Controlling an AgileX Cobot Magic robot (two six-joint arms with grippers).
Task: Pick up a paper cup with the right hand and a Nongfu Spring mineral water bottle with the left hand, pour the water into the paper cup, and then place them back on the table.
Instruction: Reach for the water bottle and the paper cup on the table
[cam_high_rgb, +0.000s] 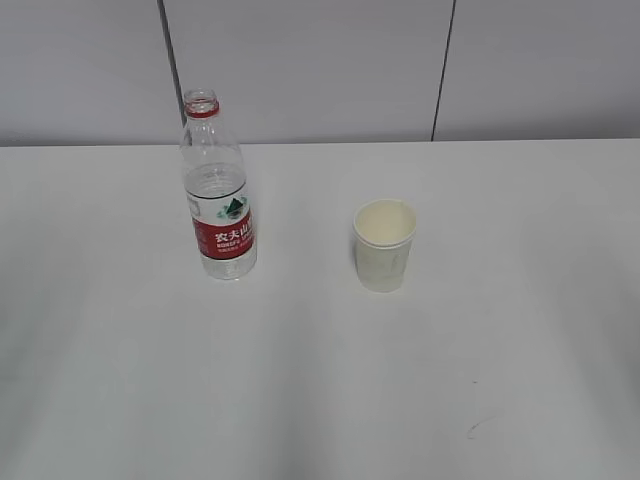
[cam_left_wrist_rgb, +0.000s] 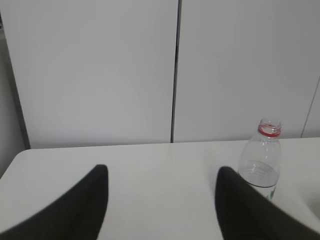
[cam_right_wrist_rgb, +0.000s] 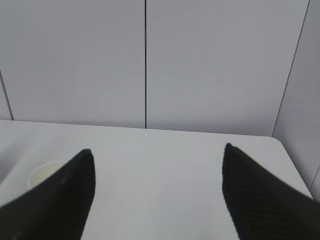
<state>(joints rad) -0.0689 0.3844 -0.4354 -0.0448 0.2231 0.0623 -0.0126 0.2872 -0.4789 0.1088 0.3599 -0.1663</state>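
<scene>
The Nongfu Spring mineral water bottle (cam_high_rgb: 217, 190) stands upright and uncapped on the white table (cam_high_rgb: 320, 380), left of centre, with clear water in it. To its right stands the cream paper cup (cam_high_rgb: 384, 244), upright. Neither arm shows in the exterior view. In the left wrist view my left gripper (cam_left_wrist_rgb: 162, 172) is open over bare table, and the bottle (cam_left_wrist_rgb: 261, 159) rises just behind its right finger. My right gripper (cam_right_wrist_rgb: 157, 152) is open with nothing between its fingers; the cup's rim (cam_right_wrist_rgb: 44, 172) peeks out behind its left finger.
A grey panelled wall (cam_high_rgb: 320, 60) closes off the table's far edge. The table's right edge and corner (cam_right_wrist_rgb: 285, 150) show in the right wrist view. A small dark mark (cam_high_rgb: 478, 428) lies on the tabletop near the front right.
</scene>
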